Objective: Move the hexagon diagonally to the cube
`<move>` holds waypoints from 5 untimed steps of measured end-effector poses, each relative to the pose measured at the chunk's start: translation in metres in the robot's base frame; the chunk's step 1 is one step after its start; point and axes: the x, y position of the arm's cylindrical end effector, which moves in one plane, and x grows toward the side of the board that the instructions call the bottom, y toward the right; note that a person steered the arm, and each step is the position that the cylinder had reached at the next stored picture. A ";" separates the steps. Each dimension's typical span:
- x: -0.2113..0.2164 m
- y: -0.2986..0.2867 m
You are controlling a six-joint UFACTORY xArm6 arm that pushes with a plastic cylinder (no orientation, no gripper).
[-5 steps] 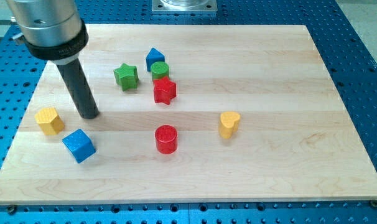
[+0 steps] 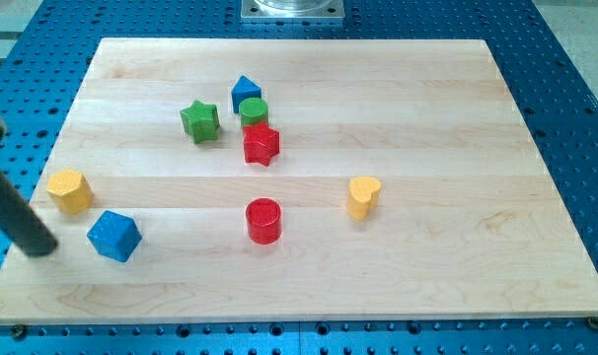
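The yellow hexagon (image 2: 70, 190) lies near the board's left edge. The blue cube (image 2: 114, 236) sits just below and to the right of it, a small gap apart. My rod comes in from the view's left edge, and my tip (image 2: 39, 248) rests at the board's left edge, left of the blue cube and below the yellow hexagon, touching neither.
A green star (image 2: 199, 120), a blue triangular block (image 2: 246, 93), a green cylinder (image 2: 255, 111) and a red star (image 2: 261, 144) cluster at upper centre. A red cylinder (image 2: 264, 220) and a yellow heart (image 2: 363, 196) lie lower, towards the middle and right.
My tip has swung from right of the hexagon down to the board's left edge. The hexagon and the blue cube have both shifted slightly left.
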 end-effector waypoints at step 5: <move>-0.052 0.077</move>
